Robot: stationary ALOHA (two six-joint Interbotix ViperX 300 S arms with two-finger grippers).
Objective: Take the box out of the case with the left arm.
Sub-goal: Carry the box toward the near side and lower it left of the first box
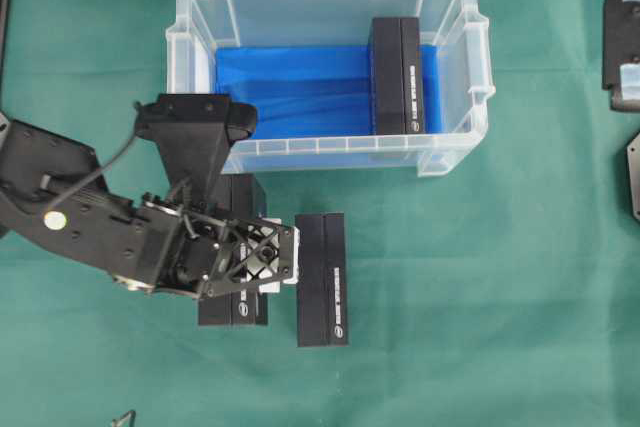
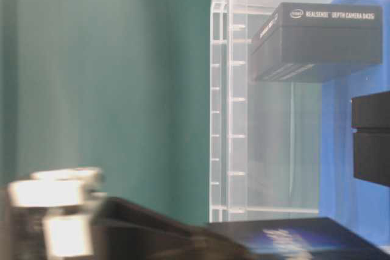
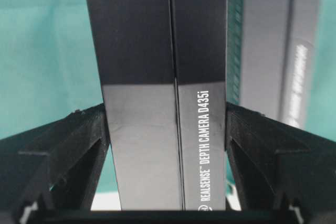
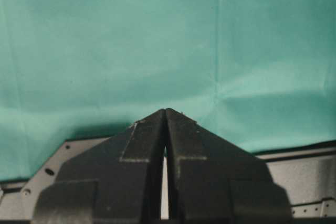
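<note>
- Black fingers of the left gripper [image 3: 167, 129] fill the lower corners of the left wrist view; they stand wide apart, and each one presses against a long side of a black rectangular cardboard box with white "REALSENSE DEPTH CAMERA D435i" print [image 3: 165, 77], so the gripper is clamped on this box.
- From above, the held box [image 1: 232, 302] is outside the case, over the green cloth-covered table [image 1: 480, 297] just in front of the near wall, and the long black left arm [image 1: 95, 222] hides most of it.
- Whether the held box rests on the cloth or hangs a little above it, I cannot tell.
- Just to its right lies a second black box of the same kind [image 1: 322, 279], flat on the cloth, close to the gripper's lattice frame.
- Clear rectangular plastic case with ribbed rim and blue sheet on its bottom [image 1: 200, 22] sits far behind; a third black box [image 1: 397, 75] is inside, at its right end.
- Right gripper [image 4: 165, 116] has its black fingers pressed together with nothing between them, above bare green cloth.
- At the right edge of the overhead view, black parts [image 1: 622, 37] are cut off.
- At table level the picture is blurred near the camera; white and black shapes there are not readable.
</note>
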